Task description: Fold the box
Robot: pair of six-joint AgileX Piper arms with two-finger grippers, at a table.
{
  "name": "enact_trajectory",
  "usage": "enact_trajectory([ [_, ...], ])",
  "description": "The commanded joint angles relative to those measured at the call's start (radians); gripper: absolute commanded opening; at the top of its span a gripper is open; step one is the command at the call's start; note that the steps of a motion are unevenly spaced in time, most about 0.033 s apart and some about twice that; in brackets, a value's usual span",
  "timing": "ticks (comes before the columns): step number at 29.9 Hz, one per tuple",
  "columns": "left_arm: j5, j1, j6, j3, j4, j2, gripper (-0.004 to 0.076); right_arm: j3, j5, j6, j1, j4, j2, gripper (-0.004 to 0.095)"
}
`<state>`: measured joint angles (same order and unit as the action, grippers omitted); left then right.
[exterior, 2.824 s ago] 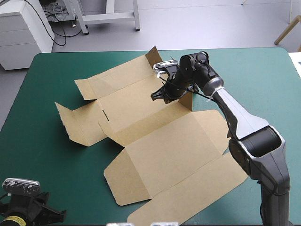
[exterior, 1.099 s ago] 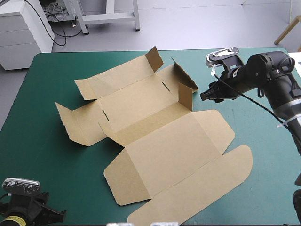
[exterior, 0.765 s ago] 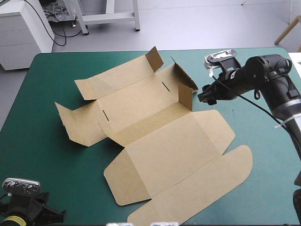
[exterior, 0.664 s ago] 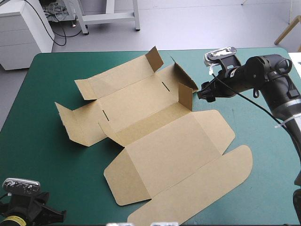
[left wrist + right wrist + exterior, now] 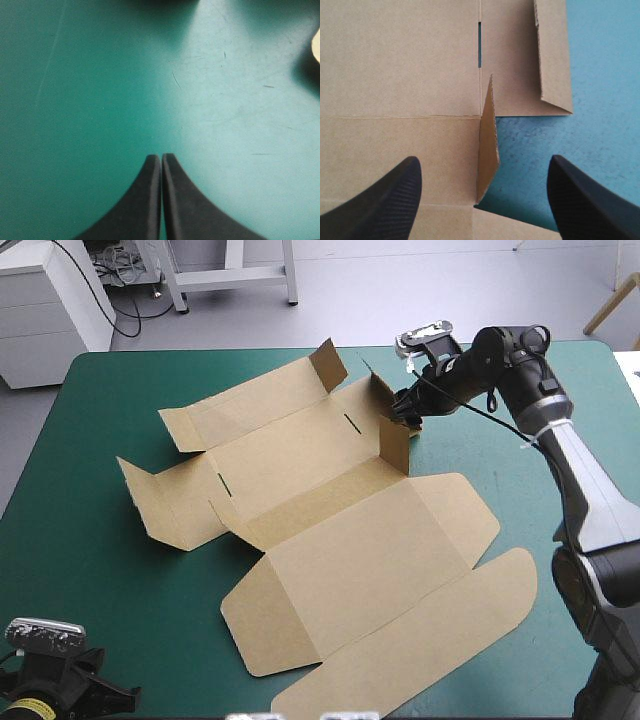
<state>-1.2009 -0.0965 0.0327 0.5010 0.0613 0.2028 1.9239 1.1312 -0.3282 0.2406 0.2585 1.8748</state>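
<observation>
Brown box (image 5: 330,520) spread mostly flat across centre of teal-green counter (image 5: 100,420), several flaps partly raised. Right pincer (image 5: 403,408) open, upper right of centre, straddling an upright corner flap (image 5: 487,145) without visible contact. Left pincer (image 5: 161,156) closed on nothing, lower left corner, over bare counter, well apart from box.

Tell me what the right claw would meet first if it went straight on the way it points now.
Probably the upright flap of the box, which stands edge-on in line with the gap of the open right claw; how far ahead is unclear.
</observation>
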Motion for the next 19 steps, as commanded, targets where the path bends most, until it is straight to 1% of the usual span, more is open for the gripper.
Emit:
enact_trajectory([
  [1,0.056,-0.006,-0.002,0.019,-0.004,0.022,-0.0010,0.050,-0.021,-0.011,-0.005,0.043,0.011,0.0644],
  [7,0.056,-0.006,-0.002,0.019,-0.004,0.022,-0.0010,0.050,0.000,-0.009,-0.005,0.054,0.104,0.0644],
  [13,0.059,-0.006,-0.002,0.019,-0.004,0.022,-0.0010,0.050,-0.029,-0.009,-0.005,0.103,0.152,0.0643],
  [19,0.059,-0.006,-0.002,0.019,-0.004,0.022,-0.0010,0.050,-0.041,-0.009,-0.005,0.098,0.172,0.0639],
])
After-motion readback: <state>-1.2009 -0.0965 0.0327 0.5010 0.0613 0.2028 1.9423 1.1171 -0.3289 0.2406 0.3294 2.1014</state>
